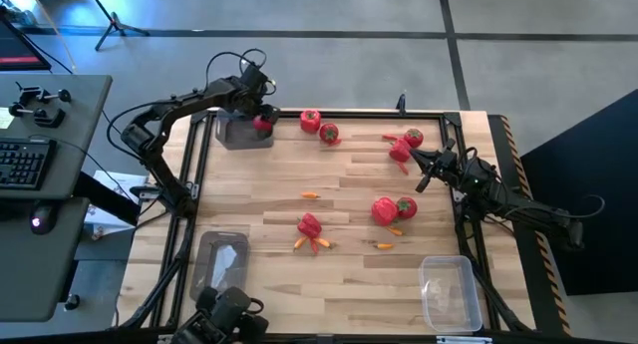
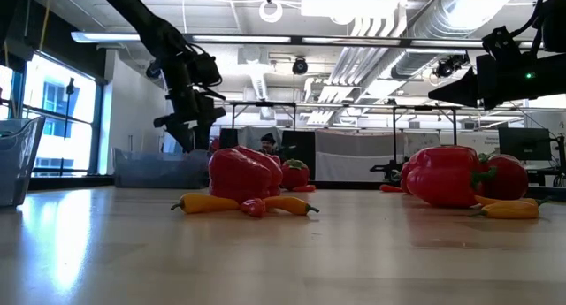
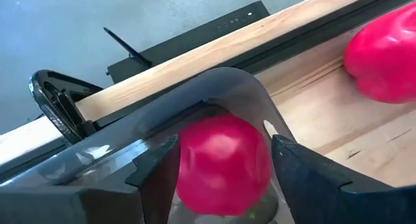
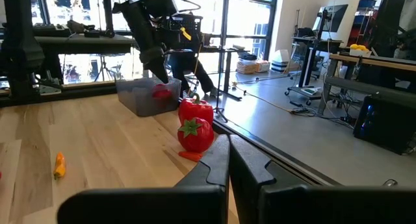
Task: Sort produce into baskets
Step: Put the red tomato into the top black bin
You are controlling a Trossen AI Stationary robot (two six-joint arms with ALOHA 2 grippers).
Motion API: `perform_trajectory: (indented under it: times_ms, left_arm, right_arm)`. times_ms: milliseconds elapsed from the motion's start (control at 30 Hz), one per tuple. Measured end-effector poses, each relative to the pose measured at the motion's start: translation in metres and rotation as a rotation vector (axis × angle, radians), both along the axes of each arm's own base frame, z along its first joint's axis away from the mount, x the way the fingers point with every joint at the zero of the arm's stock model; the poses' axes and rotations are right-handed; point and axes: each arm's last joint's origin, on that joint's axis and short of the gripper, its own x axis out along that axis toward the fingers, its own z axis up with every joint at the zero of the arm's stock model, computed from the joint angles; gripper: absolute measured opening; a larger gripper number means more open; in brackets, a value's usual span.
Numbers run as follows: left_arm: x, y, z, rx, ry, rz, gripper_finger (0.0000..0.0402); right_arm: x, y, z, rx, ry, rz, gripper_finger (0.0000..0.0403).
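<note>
At the worktop's far-left corner | you see a round, glossy red fruit (image 3: 224, 165) sitting inside the clear grey plastic tub (image 1: 236, 133), by its right wall | left gripper (image 1: 261, 113) angled down over that tub, fingers (image 3: 153, 165) spread either side of the fruit, not pinching | right gripper (image 1: 421, 171) near the far-right edge, jaws together, empty.

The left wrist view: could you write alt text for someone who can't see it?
A red pepper sits between the two dark fingers of the left pincer, over a clear plastic tub at the wooden table's edge. The fingers stand apart on either side of it. A second red pepper lies on the table beyond.
</note>
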Motion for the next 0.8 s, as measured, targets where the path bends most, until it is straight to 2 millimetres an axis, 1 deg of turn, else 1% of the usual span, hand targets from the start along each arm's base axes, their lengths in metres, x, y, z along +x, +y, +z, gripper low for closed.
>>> perform_trajectory:
  times_ms: [233,367,500,567,700,800]
  left_arm:
    - [0.000,0.001,0.003,0.035,0.022,-0.034,0.0224]
    - [0.002,-0.004,0.018,0.108,0.009,-0.043,0.0207]
    - [0.006,-0.018,0.038,0.191,-0.004,-0.083,0.0182]
    - [0.012,-0.026,0.048,0.238,-0.015,-0.126,0.0167]
    - [0.028,-0.044,0.061,0.318,-0.051,-0.220,0.0136]
    - [0.044,-0.057,0.065,0.381,-0.101,-0.292,0.0112]
  right_arm:
    - [0.000,0.000,0.000,0.000,0.000,0.000,0.0000]
    - [0.000,0.000,0.000,0.000,0.001,0.000,0.0000]
    - [0.000,0.000,0.000,0.000,0.000,0.000,0.0000]
    - [0.000,0.000,0.000,0.000,0.000,0.000,0.0000]
    - [0.000,0.000,0.000,0.000,0.000,0.000,0.0000]
    - [0.000,0.000,0.000,0.000,0.000,0.000,0.0000]
